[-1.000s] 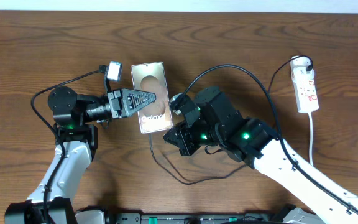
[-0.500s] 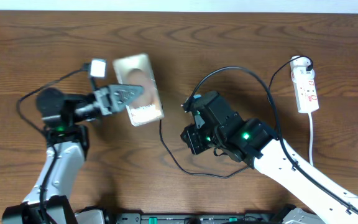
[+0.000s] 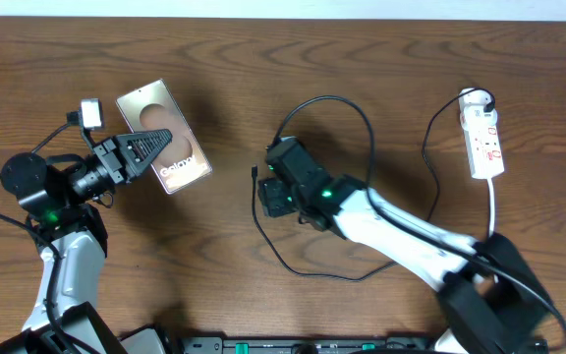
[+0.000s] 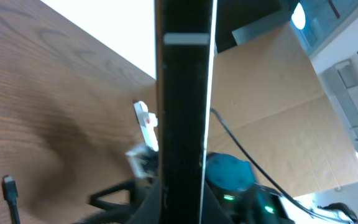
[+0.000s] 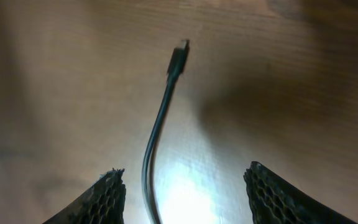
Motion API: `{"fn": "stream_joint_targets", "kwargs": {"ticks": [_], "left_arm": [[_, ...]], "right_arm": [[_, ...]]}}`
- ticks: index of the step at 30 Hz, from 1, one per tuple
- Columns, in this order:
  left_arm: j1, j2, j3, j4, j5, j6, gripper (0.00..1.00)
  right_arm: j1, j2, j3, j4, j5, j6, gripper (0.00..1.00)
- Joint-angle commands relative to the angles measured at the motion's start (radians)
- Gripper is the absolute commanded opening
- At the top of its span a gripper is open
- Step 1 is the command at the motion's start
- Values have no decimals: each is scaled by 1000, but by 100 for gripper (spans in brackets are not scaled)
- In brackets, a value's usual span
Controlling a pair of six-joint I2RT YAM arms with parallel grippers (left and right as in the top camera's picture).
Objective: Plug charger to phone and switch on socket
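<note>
The left gripper [image 3: 160, 143] is clamped on the phone [image 3: 187, 169] and holds it off the counter [image 3: 381, 49] at the left. The phone's bronze face with the "Galaxy" lettering points up and its long side runs at a slant. In the left wrist view the phone shows edge-on as a dark upright bar between the fingers.

The right gripper [image 5: 188, 199] hangs low over the middle of the counter with its jaws spread wide and nothing between them. The charger [image 5: 156, 134] lies loose on the wood. Its cable runs out between the two fingers, and its connector tip [image 5: 179, 51] rests on the counter just ahead of them, well apart from the phone.

The socket [image 3: 486, 143] lies at the far right of the counter. A black plug head [image 3: 478, 97] is seated in its far end.
</note>
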Motion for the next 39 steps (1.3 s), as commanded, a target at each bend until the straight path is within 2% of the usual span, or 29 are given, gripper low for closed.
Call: {"fn": "stream_joint_targets", "kwargs": {"ticks": [1, 8, 14, 16, 21, 23, 25, 26, 27, 35, 39], "left_arm": [[0, -8, 26, 10, 49, 6, 7], [0, -8, 26, 10, 49, 5, 7], [0, -8, 26, 10, 56, 5, 7], [0, -8, 26, 10, 56, 5, 7], [0, -8, 26, 10, 56, 2, 7], [0, -8, 26, 10, 56, 2, 7], [0, -8, 26, 10, 56, 2, 7], [0, -8, 26, 10, 56, 2, 7], [0, -8, 26, 10, 56, 2, 7], [-2, -8, 26, 10, 56, 2, 7], [-18, -8, 26, 10, 56, 2, 7]], "right_arm": [[15, 96, 90, 25, 58, 66, 61], [41, 292, 263, 25, 77, 75, 59], [60, 374, 303, -31, 174, 179, 52], [68, 389, 303, -63, 153, 206, 43], [100, 391, 303, -158, 114, 235, 33], [110, 391, 303, -189, 123, 253, 25], [112, 391, 302, -189, 130, 254, 15], [104, 391, 302, -175, 128, 258, 6], [97, 391, 302, -165, 117, 258, 1], [4, 352, 303, -216, -8, 256, 1], [-29, 247, 303, -325, -141, 134, 1]]}}
